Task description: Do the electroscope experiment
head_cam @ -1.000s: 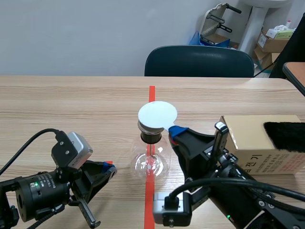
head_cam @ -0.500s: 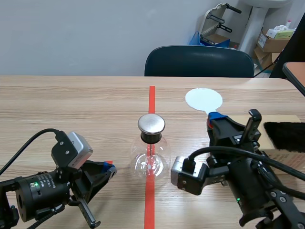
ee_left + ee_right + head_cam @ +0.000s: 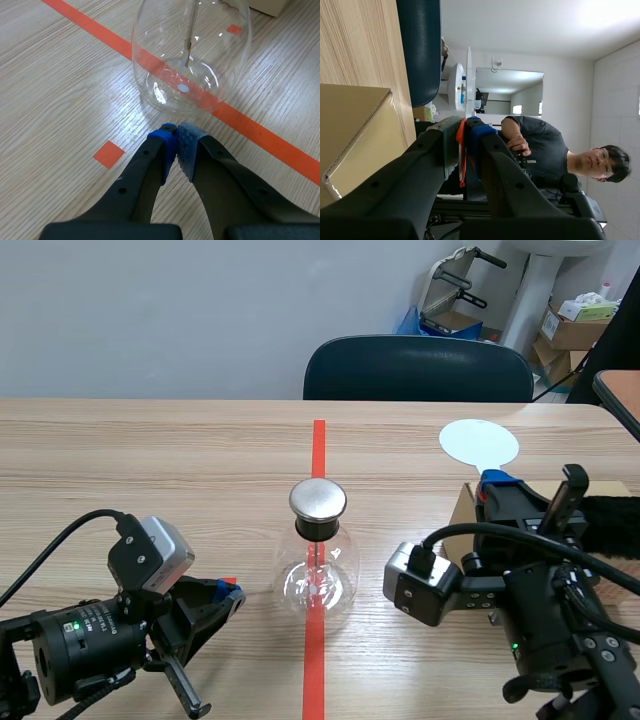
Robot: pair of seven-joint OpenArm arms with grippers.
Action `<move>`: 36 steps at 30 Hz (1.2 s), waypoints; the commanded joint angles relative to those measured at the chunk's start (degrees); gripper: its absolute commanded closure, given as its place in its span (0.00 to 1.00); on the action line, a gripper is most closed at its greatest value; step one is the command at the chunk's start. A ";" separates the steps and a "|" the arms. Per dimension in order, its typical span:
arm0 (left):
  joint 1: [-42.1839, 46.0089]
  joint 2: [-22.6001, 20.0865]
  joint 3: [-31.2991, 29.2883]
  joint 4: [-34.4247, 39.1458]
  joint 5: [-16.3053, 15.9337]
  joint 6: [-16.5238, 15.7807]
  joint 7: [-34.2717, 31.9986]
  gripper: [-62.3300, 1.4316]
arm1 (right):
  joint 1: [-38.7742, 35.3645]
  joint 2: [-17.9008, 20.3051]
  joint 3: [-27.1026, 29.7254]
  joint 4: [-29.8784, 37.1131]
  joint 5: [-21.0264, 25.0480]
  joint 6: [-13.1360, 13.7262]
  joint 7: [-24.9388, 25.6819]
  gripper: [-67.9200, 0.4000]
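Scene view: clamped likely light, stiff white round paddle by its stem in right gripper; left gripper closed, empty.

We see the electroscope, a round flask of clear glass. It stands upright on the orange-red tape line. It has a black neck and a flat metal cap, and a thin rod hangs inside. The white disc is well apart from it, in the air to its right. The right gripper is clamped on its orange-red handle. A black furry piece lies on the cardboard box.
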 commanded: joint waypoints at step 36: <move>-0.33 -0.02 0.15 0.61 -0.35 -0.13 -0.61 0.95 | 0.52 0.44 0.42 0.85 -0.07 -0.83 1.09 0.98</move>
